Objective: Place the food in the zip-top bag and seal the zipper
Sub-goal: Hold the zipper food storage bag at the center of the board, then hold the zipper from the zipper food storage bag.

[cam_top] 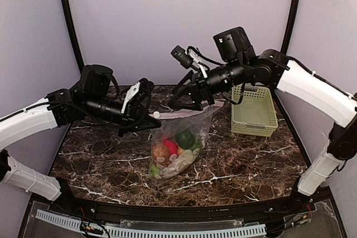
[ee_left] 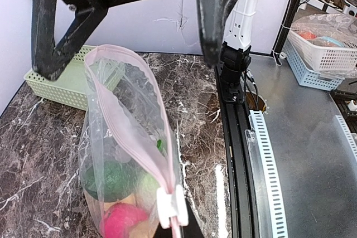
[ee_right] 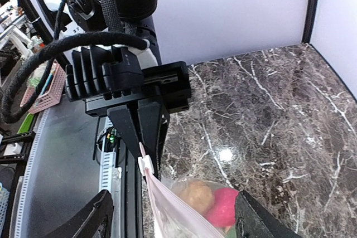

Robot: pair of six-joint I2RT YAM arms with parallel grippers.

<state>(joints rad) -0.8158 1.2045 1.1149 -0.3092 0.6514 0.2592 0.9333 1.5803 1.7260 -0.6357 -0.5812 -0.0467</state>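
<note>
Your left arm extended low from the left side, forearm nearly level. The left gripper (cam_top: 152,116) was pinched tight on the small white slider (ee_left: 169,204) at one end of the thin whitish-pink zipper (ee_left: 131,137). Your right arm stretched across from the right, elbow raised. The right gripper (cam_top: 189,103) had its fingers spread wide either side of the zipper's far end, holding nothing.

The clear crinkly zip-top bag (cam_top: 184,129) hung between the two grippers above the dark marble table (cam_top: 100,160). The toy food (cam_top: 173,149) was bunched at its bottom. The pale green lattice basket (cam_top: 254,116) stood well apart to the right.

Both wrist views cut off the bag's base. Beyond green, red and brownish rounds, the pieces blurred behind the plastic. How far the zipper was sealed could not be told.
</note>
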